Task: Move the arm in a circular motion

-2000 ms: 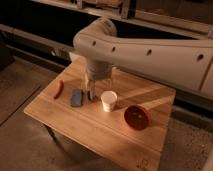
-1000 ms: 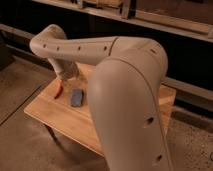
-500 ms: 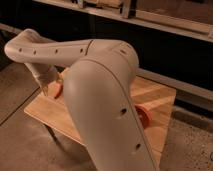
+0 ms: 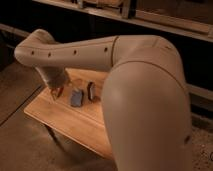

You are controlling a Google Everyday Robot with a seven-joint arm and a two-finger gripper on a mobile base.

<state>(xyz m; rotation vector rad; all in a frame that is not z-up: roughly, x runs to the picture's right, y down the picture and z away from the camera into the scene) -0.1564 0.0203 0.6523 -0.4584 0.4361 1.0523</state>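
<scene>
The beige-grey arm (image 4: 145, 95) fills the right and middle of the camera view. Its thick near segment hides the right part of the wooden table (image 4: 70, 120). A thinner segment with a row of small dark holes (image 4: 75, 51) runs left to a bend (image 4: 35, 47) and turns down. The gripper (image 4: 54, 91) hangs at its end, well above the table's left part, next to a red object (image 4: 60, 92).
A blue-grey object (image 4: 76, 98) and a dark upright object (image 4: 91, 91) lie on the table right of the gripper. Dark shelving (image 4: 150, 15) runs behind. Concrete floor (image 4: 20, 145) lies to the left and in front.
The arm has swept left from over the table's middle, then come back slightly right. Its near segment has grown and now hides the white cup and the red bowl.
</scene>
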